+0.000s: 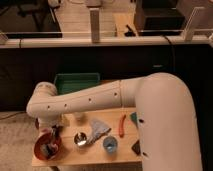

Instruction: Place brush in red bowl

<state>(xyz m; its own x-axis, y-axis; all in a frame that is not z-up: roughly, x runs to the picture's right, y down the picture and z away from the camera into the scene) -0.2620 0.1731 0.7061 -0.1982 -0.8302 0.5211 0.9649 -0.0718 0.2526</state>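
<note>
Camera view: gripper (50,136) hanging low over the red bowl (38,151) at the front left corner of the table (90,154), fingers spread apart, clasping nothing. Brush (49,148) lying inside the red bowl, just under the fingertips. Just right of the bowl, a steel cup (80,139); beyond that a grey cloth (99,127) and a blue cup (110,145). Behind, a green bin (77,80).
</note>
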